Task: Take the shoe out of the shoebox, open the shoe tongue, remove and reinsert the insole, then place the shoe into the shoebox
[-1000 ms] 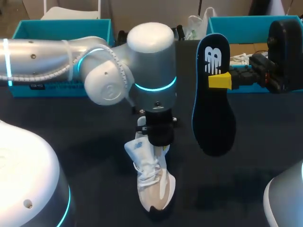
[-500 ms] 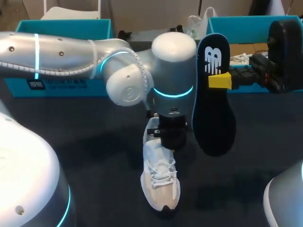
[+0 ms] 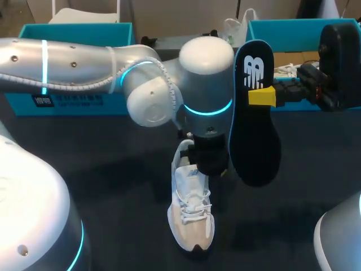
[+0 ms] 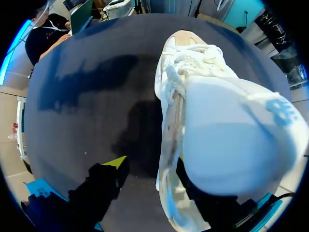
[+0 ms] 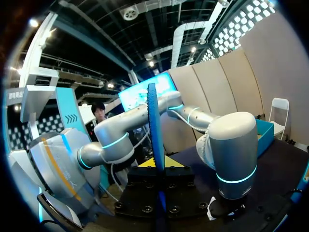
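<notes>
A white and beige shoe [image 3: 190, 217] stands on the dark table, toe toward the front edge. My left gripper [image 3: 207, 162] hangs over its heel. In the left wrist view the shoe [image 4: 217, 121] lies just ahead of the left gripper [image 4: 149, 175], which is open: one yellow fingertip [image 4: 117, 161] stands clear of the shoe's side and the other is partly hidden behind the tongue. My right gripper [image 3: 263, 96] is shut on a dark blue-rimmed insole [image 3: 254, 135], held upright in the air to the right of the shoe. The insole [image 5: 155, 121] shows edge-on between the right fingers.
A teal shoebox [image 3: 73, 35] stands at the back left and another teal box [image 3: 282, 28] at the back right. My left arm's big elbow [image 3: 169, 90] hovers over the middle of the table, close to the hanging insole.
My left arm has swung to the right, dragging the shoe's heel with it and straightening the shoe. Its fingers have since spread apart off the heel. The right arm and insole have not moved.
</notes>
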Available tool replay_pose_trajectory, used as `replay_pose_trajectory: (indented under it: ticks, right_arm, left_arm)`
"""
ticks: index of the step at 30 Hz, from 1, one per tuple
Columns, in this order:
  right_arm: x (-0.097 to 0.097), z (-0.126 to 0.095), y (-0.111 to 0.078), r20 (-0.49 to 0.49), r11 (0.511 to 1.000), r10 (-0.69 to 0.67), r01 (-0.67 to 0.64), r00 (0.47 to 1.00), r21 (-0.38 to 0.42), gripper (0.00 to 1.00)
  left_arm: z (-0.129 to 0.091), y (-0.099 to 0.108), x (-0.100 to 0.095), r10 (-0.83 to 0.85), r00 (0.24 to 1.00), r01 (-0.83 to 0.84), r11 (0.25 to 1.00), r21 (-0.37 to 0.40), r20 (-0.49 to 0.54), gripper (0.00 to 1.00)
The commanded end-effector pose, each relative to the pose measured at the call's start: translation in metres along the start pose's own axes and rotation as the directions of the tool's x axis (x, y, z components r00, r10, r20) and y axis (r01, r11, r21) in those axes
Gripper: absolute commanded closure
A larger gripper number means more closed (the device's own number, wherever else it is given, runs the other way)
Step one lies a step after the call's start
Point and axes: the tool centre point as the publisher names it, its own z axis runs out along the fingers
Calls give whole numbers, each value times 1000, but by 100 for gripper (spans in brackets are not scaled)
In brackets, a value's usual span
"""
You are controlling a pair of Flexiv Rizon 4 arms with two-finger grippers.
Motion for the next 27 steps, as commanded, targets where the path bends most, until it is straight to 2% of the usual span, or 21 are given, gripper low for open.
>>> replay_pose_trajectory:
  ticks: [1,8,12,25,27]
  right_arm:
    - [-1,2,1,0,1000,1,-1,1000,1,100]
    - [-1,2,1,0,1000,1,-1,1000,1,100]
    - [-1,2,1,0,1000,1,-1,1000,1,100]
    - [-1,2,1,0,1000,1,-1,1000,1,100]
    - [-1,2,1,0,1000,1,-1,1000,1,100]
  left_arm:
    - [-51,-2,37,-6,989,11,999,-34,147,0]
    - [-107,10,37,-5,923,37,996,-76,384,0]
    - [-137,20,30,7,829,42,996,-75,559,0]
    - [-137,20,30,7,829,42,996,-75,559,0]
    - [-140,22,29,42,792,32,993,-110,609,0]
